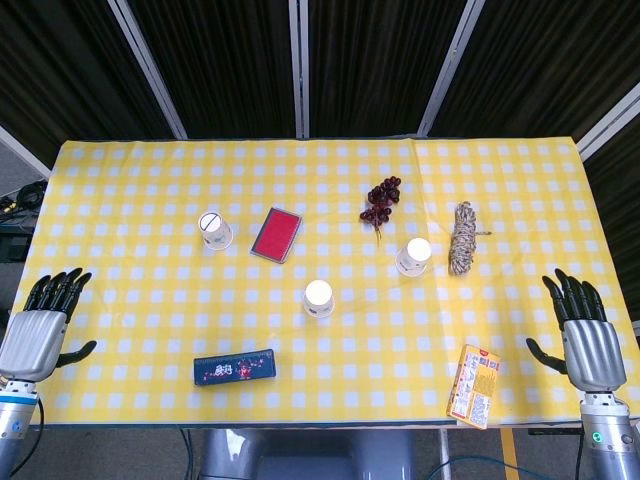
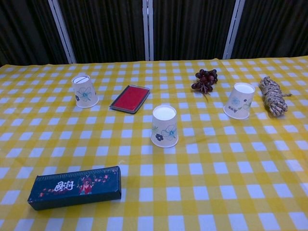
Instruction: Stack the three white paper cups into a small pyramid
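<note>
Three white paper cups with a flower print stand upside down and apart on the yellow checked table. One cup (image 1: 215,230) (image 2: 84,90) is at the left, one (image 1: 318,298) (image 2: 164,126) in the middle nearest me, one (image 1: 414,256) (image 2: 239,100) at the right. My left hand (image 1: 45,322) hovers at the table's left edge, fingers spread, holding nothing. At the right edge my right hand (image 1: 582,332) is likewise spread and empty. Both hands are far from the cups and show only in the head view.
A red flat case (image 1: 276,234) (image 2: 129,98) lies beside the left cup. Dark grapes (image 1: 381,198) (image 2: 205,79) and a coil of rope (image 1: 462,237) (image 2: 273,95) lie near the right cup. A dark blue box (image 1: 234,367) (image 2: 75,187) and a yellow packet (image 1: 476,385) lie at the front.
</note>
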